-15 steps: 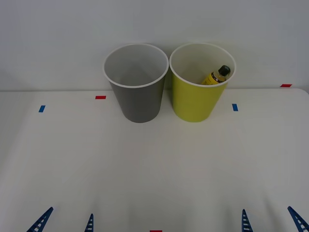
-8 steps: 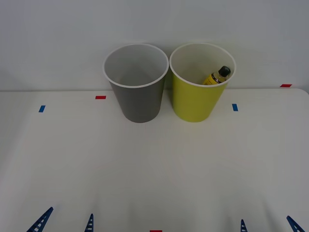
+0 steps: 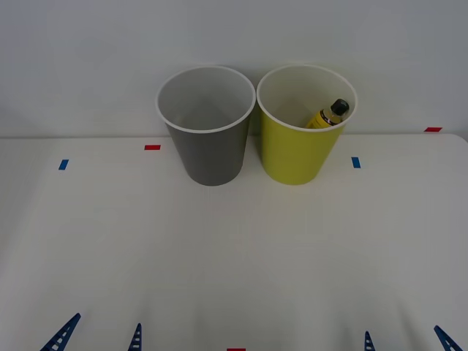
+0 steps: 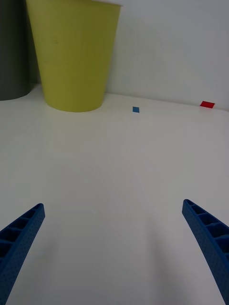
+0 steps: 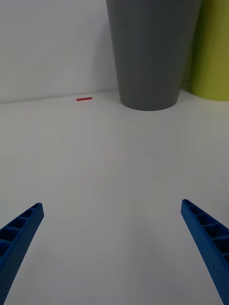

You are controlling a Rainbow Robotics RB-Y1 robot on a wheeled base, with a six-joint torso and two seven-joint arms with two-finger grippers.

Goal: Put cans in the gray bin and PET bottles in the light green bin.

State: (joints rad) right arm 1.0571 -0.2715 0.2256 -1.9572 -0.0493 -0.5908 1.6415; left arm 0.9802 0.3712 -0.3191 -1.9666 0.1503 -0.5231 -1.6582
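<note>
Both claws, left [image 3: 99, 336] and right [image 3: 406, 339], hover spread and empty over the white counter [image 3: 234, 248], well apart from the small clear yellow-labelled PET bottle [image 3: 328, 115] leaning inside the round yellow-green plastic bin [image 3: 298, 150].

Two bins [image 3: 207, 124] — one bottle [image 3: 327, 115]

All I see of my own rig are the left gripper [image 5: 112, 248] and right gripper [image 4: 112, 248]: slim, tapering blue fingers [image 5: 19, 236] with ribbed, open-latticed sides.

PET bottle [image 3: 329, 115] tilted inside light green bin [image 3: 300, 150]
</note>
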